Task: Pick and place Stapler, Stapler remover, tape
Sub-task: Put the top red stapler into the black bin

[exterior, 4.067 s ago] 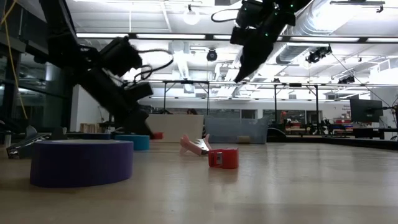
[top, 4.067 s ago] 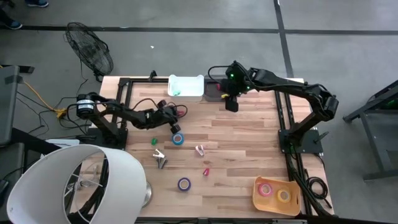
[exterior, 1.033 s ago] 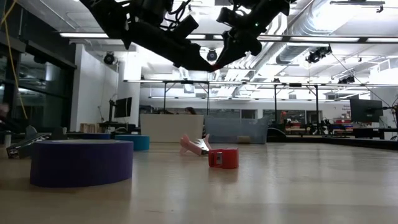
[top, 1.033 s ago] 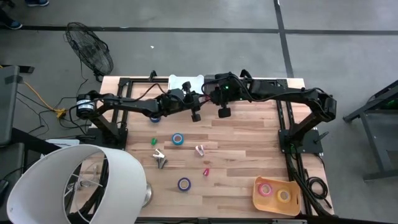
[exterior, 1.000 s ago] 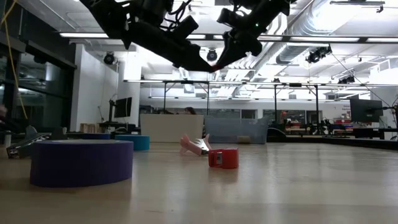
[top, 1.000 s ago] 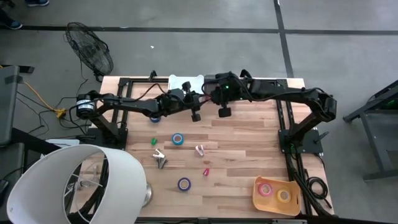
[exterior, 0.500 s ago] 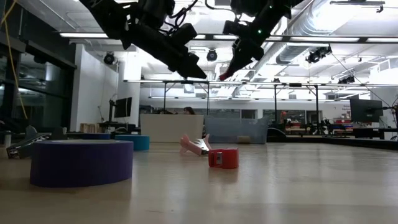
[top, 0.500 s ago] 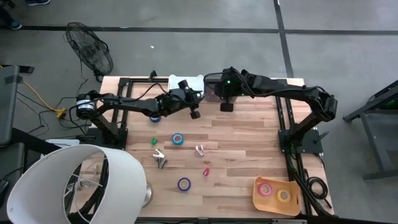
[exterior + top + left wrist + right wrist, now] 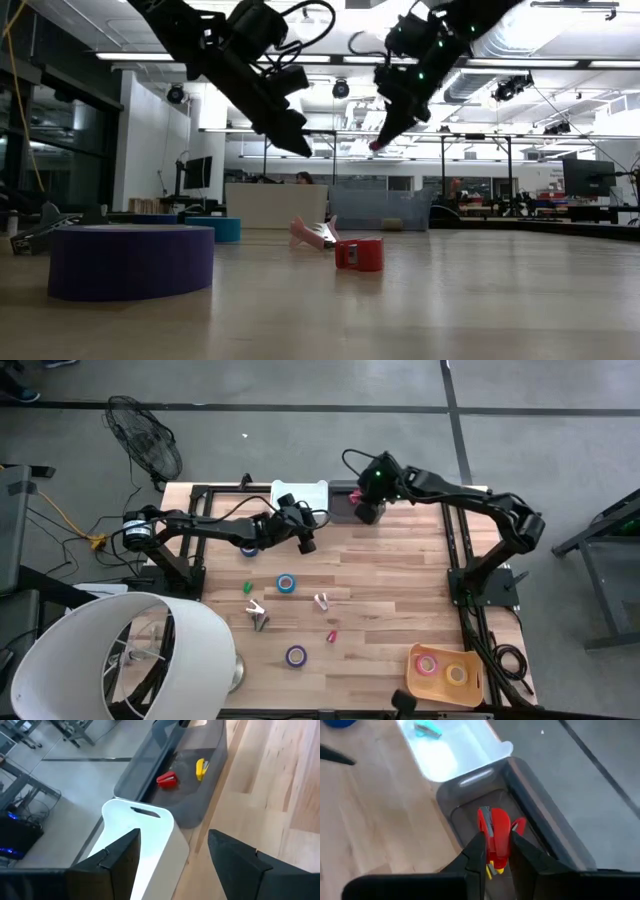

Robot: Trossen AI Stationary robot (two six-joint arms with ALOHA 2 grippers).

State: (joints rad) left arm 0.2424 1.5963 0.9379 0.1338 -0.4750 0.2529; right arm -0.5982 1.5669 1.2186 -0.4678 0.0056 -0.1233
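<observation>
Gripping a small red stapler (image 9: 493,832), the right gripper (image 9: 493,851) hovered over the dark grey bin (image 9: 540,825).
Its long axis ran along the fingers; the left gripper (image 9: 172,851) stood spread nearby.

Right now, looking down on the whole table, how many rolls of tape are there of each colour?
Blue tape rolls: 2
Purple tape roll: 1
Pink tape roll, in the orange tray: 1
Yellow tape roll, same tray: 1
Total: 5, counting a half-hidden blue roll under the left arm.
</observation>
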